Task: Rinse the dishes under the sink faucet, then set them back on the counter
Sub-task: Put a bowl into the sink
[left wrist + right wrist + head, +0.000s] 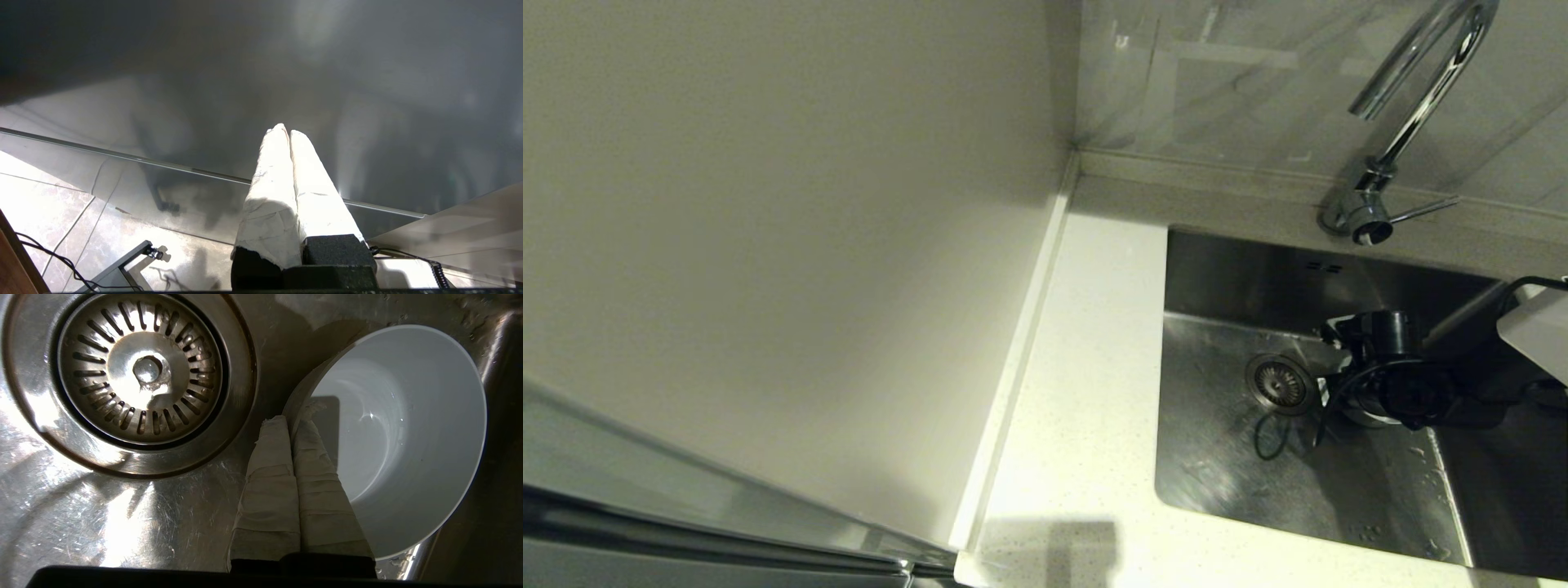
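A white bowl point(408, 437) stands upright on the floor of the steel sink point(1233, 278), beside the round slotted drain point(141, 375). My right gripper point(291, 418) is shut on the bowl's rim, one finger inside and one outside. In the head view the right wrist point(1396, 367) covers that bowl, just right of the drain point(1278, 382). The chrome faucet point(1421, 90) arches above the back of the sink, its lever point(1425, 211) pointing right. No water runs. The other two bowls are out of view. My left gripper point(289, 131) is shut on nothing, parked low over the floor.
White counter point(1086, 392) runs as a strip left of the sink, bounded by a plain wall point(768, 204). Grey marbled tiles point(1217, 82) stand behind the faucet. A black cable loop point(1270, 437) hangs from the right wrist over the sink floor.
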